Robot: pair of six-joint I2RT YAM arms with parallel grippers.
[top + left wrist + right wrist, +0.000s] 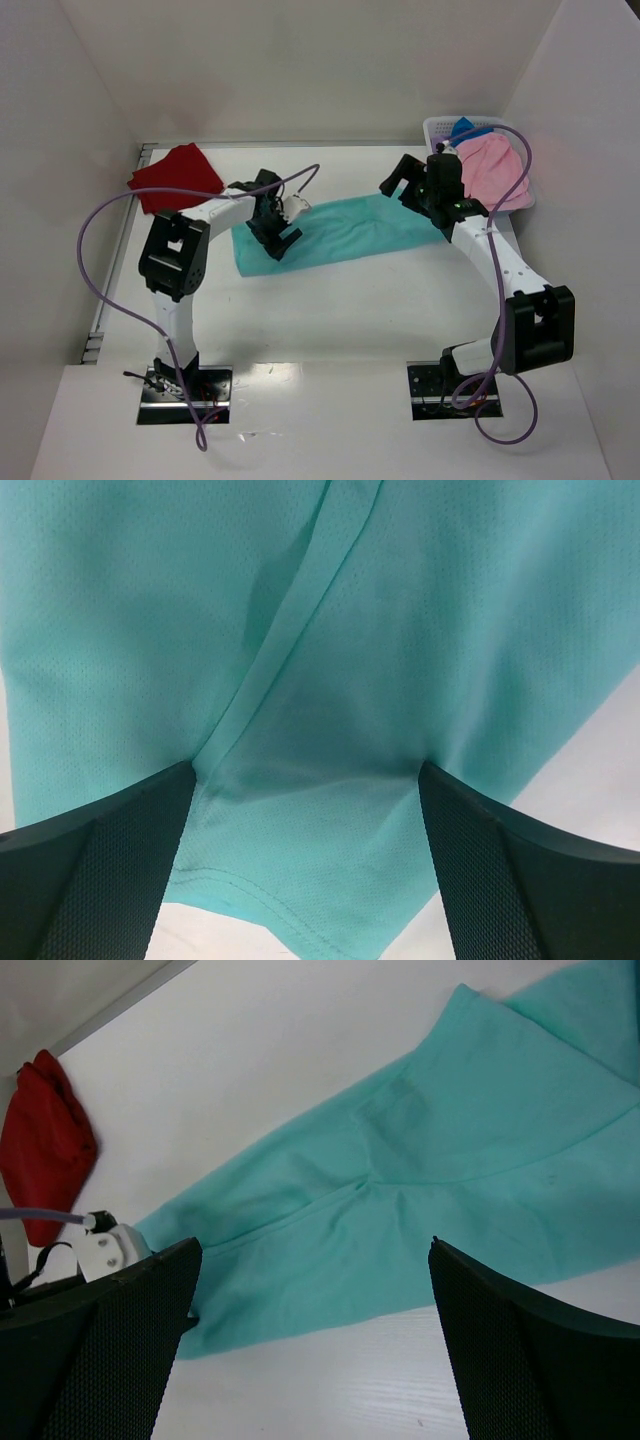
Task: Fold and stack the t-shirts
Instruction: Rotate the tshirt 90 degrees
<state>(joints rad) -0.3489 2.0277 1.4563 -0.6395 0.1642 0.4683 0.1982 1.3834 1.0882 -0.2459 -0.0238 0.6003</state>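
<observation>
The left gripper [275, 235] is hanging with its jaws spread wide and nothing between them, low over the 9 o'clock end of the teal t-shirt [340, 228]. In its wrist view the fingers are straddling a raised crease near the hem, probably lining up for a pinch there. Whether the tips are touching the cloth I cannot tell.

The right gripper [405, 180] is also standing fully open and empty, hovering higher, over the shirt's 3 o'clock end. With one arm at each end, the pair seem to be getting ready to lift and fold the strip together.

The teal shirt is lying flat as a long band across the middle of the white table [330, 310], tilting up slightly toward 2 o'clock.

The dark red t-shirt [175, 177] is sitting folded at 10 o'clock, likely starting the stack. At 2 o'clock the white basket [435, 127] is holding the pink t-shirt [490, 170], which is spilling over its rim, and a blue t-shirt [465, 128] is showing behind it.

Plain white walls are enclosing the table on three sides.
</observation>
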